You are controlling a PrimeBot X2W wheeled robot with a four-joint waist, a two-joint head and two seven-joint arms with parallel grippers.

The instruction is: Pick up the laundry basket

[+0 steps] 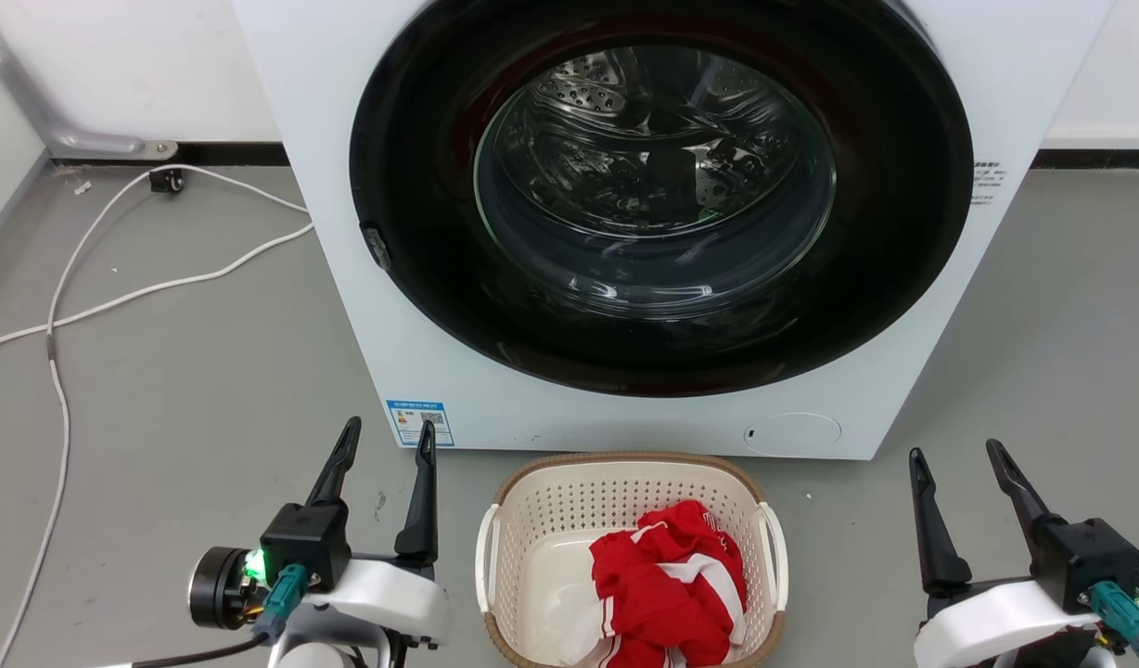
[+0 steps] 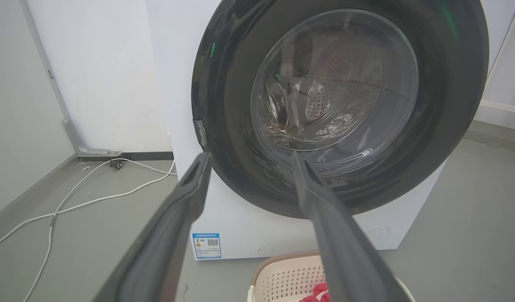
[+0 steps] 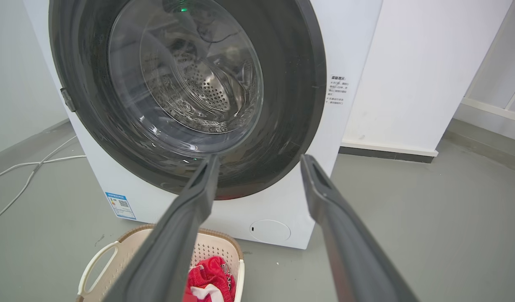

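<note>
Laundry basket [image 1: 551, 508] on floor [image 1: 198, 408] nr washer [image 1: 421, 371]

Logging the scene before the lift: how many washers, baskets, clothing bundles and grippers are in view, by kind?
Washer: 1
Laundry basket: 1
Red-and-white clothing bundle: 1, inside the basket
Grippers: 2, the left gripper and the right gripper, both open
Total: 5

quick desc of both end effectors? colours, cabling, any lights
Left end effector and right end effector: two long tapered black fingers on a boxy black housing, white rounded wrist shell, teal connector plug. Left also shows a green light and black cable.
</note>
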